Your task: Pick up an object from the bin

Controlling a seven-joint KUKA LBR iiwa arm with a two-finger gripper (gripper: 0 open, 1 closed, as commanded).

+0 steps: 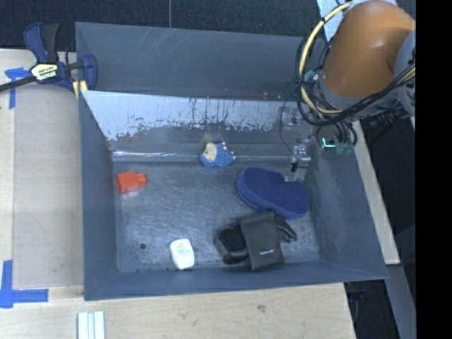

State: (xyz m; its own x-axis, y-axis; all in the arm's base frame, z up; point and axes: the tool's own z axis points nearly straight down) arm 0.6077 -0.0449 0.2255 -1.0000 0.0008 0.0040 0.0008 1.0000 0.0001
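The pincer (300,164) hangs over the right end of the blue oval pad (272,191); whether it is clenched cannot be told. A black pouch (260,242) lies just in front of the pad, near its lower edge.

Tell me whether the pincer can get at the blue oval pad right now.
Probably yes: the pincer is at the upper right edge of the blue oval pad, nothing lies on it, and the black pouch lies by its lower side.
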